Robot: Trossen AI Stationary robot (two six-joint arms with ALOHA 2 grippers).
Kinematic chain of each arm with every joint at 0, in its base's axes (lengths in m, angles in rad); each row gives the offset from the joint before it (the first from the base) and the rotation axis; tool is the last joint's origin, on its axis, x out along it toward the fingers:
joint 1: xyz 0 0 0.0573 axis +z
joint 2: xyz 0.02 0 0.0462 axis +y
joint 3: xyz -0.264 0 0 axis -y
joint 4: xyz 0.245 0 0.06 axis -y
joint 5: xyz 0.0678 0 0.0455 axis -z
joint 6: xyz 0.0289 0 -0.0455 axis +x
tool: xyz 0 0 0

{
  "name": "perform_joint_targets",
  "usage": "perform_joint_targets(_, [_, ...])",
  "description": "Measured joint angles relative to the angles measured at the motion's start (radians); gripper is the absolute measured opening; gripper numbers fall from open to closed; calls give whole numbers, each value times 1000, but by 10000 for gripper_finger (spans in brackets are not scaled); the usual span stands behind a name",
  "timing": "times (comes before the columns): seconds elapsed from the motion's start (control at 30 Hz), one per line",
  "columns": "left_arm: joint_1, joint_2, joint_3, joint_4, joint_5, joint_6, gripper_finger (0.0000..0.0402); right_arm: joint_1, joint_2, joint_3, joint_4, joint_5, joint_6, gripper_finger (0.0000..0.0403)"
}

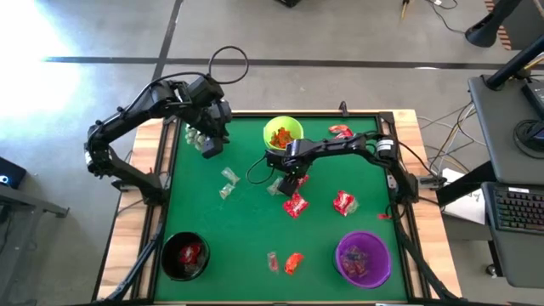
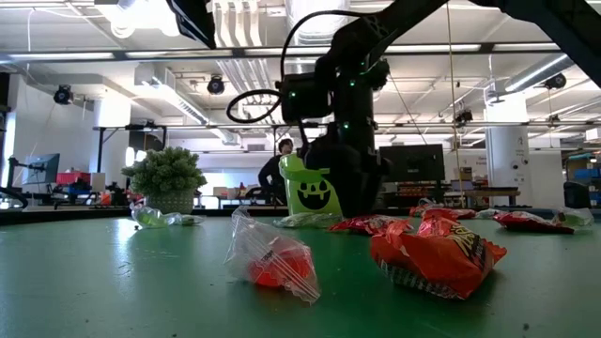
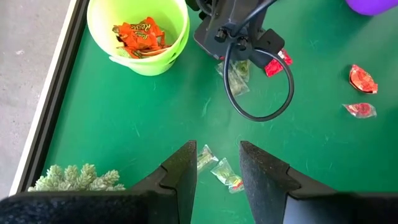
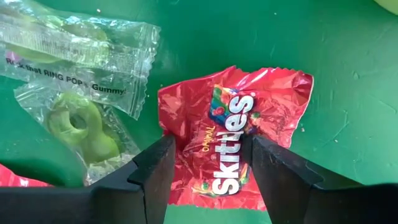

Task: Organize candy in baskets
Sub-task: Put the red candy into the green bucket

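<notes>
The left arm bends like an elbow over the bench's (image 1: 255, 212) far left corner. Its left pincer (image 3: 217, 163) hangs open above clear candy (image 3: 224, 174), left of the lime green basket (image 1: 283, 133). Just beside that basket, the right arm stretches in low. The right pincer (image 4: 208, 163) is open around a red Skittles pack (image 4: 233, 134), not squeezing it. The black basket (image 1: 185, 256) and purple basket (image 1: 364, 258) sit far from the green one.
</notes>
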Motion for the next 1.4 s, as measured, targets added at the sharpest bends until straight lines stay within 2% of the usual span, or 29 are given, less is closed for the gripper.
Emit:
perform_joint_targets(0.13, [0, 0, 0, -4, 0, 0, 103, -1, 10, 0, 9, -6, -1, 160])
perform_joint_targets(0.4, [0, 0, 0, -19, 0, 7, 103, -12, 15, 1, 28, -21, 0, 22])
perform_joint_targets(0.5, [0, 0, 0, -32, 0, 8, 103, -15, 0, -1, 24, -25, 0, 10])
perform_joint_targets(0.87, [0, 0, 0, -49, 0, 8, 103, -17, -119, 1, -2, -4, -9, 20])
perform_joint_targets(1.17, [0, 0, 0, -49, 0, 8, 103, -18, -300, -10, -32, 21, 25, 91])
perform_joint_targets(1.3, [0, 0, 0, -51, 0, 8, 103, -18, -323, -14, -40, 56, 38, 126])
perform_joint_targets(1.4, [0, 0, 0, -51, 0, 8, 103, -18, -330, -14, -51, 43, 42, 133])
